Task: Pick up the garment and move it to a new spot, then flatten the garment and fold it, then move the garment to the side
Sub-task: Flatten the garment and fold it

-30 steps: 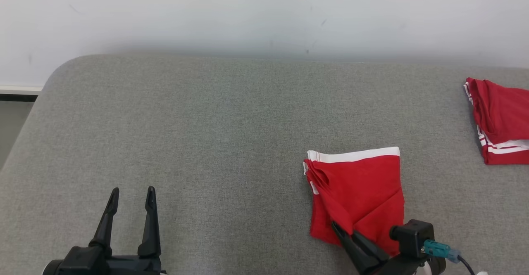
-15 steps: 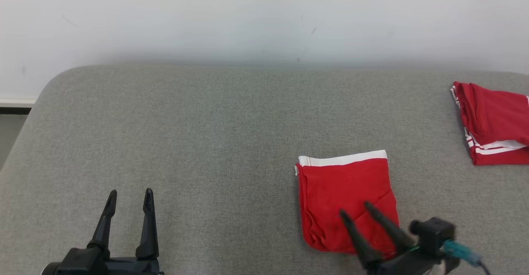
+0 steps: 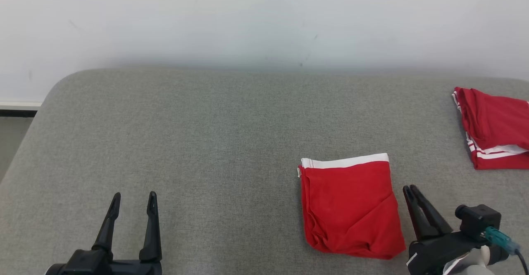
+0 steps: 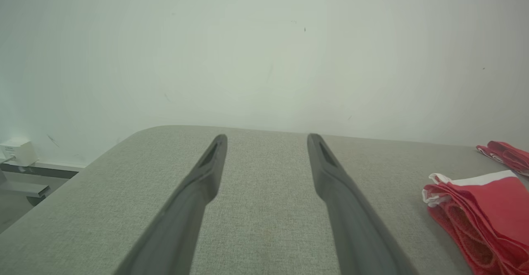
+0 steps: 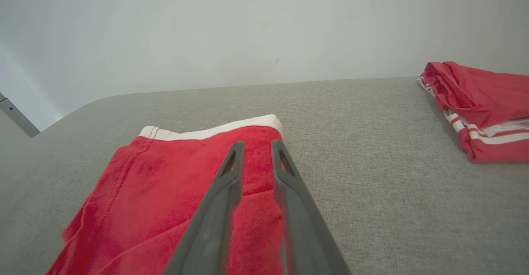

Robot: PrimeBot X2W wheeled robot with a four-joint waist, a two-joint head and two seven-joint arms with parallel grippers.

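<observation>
- Grey padded surface (image 3: 206,143) holds the folded red garment (image 3: 349,207) right of centre.
- Second red garment (image 3: 494,132): cut off by the right edge.
- Left gripper (image 3: 134,194): fingers wide apart, empty.
- Right gripper (image 3: 409,187), just beside the garment: fingers narrowly parted, empty.

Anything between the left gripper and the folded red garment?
No. In the head view the stretch from the left gripper to the folded red garment is bare grey padding; the left wrist view agrees.

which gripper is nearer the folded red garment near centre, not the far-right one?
Right. The right gripper sits just beside the folded garment, off its right edge; the left gripper is far off to its left.
</observation>
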